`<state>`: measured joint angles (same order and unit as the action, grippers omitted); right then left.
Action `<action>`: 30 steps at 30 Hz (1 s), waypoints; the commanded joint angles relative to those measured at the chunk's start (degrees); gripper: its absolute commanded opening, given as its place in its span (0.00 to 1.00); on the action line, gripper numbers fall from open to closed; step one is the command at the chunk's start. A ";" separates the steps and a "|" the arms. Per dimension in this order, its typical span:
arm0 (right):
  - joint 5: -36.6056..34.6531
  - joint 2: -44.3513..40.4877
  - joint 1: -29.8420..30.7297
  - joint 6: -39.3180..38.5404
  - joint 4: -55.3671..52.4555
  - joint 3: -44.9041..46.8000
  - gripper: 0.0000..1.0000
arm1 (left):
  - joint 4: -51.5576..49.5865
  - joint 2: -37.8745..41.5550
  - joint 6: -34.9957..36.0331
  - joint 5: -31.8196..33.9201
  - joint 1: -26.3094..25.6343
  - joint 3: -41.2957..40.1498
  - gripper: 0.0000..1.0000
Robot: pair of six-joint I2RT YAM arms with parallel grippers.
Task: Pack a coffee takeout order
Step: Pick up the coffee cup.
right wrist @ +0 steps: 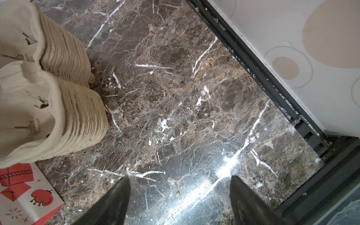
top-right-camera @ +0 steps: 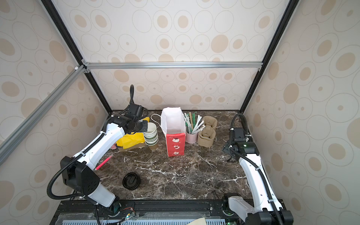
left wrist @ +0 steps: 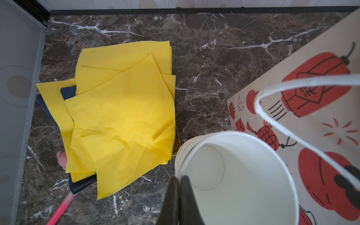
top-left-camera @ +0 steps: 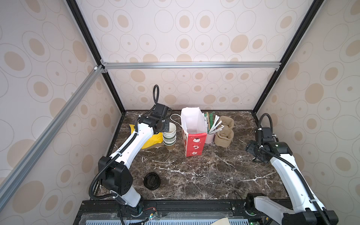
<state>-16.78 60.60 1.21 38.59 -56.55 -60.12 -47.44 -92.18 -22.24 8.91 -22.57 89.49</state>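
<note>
- Left wrist view: the left claw (left wrist: 180,178) is clenched on the white rim of the top cup (left wrist: 243,175). The cup wall runs between its two fingers, which are pressed almost together.
- In both top views that top cup sits tilted at the head of the cup stack (top-left-camera: 169,139), right at the left claw.
- The yellow napkins (left wrist: 124,116), the upper sheet creased, lie in a loose pile on the tabletop (right wrist: 175,97). They are just beside the left claw, on the side away from the paper bag (top-left-camera: 192,134).
- The paper bag stands upright and open just beyond the cup from the left claw. Its white cord handle (left wrist: 272,124) loops close over the cup's rim.
- A pink pen (top-right-camera: 104,161) lies near the napkins, behind the left claw toward the arm's base.
- A black lid (top-left-camera: 152,181) lies flat and alone, well apart from the left claw, back toward the robot's base.
- Right wrist view: the right claw (right wrist: 179,194) is released, its fingers spread wide over bare tabletop, grasping nothing.
- The pulp cup trays (right wrist: 58,97), nested in a stack, stand near the right claw, between it and the paper bag.
- A pink holder (top-left-camera: 210,137) of straws stands between the trays and the bag.
</note>
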 commanded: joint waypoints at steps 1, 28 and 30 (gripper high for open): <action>-1.58 -1.47 0.00 1.88 -2.18 -0.09 0.82 | -1.34 0.16 0.79 0.59 -0.28 1.56 0.00; 3.47 -7.90 -0.05 1.05 -2.55 -1.14 0.82 | 0.43 9.51 -4.88 1.54 -0.28 4.27 0.00; 3.28 -7.79 -0.05 0.57 -2.60 -1.53 0.82 | 0.02 10.66 -5.59 1.64 -0.28 4.67 0.00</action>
<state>-12.86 52.99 1.21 39.99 -57.67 -60.20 -47.29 -84.40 -25.71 8.88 -22.57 90.59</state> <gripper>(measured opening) 0.819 0.048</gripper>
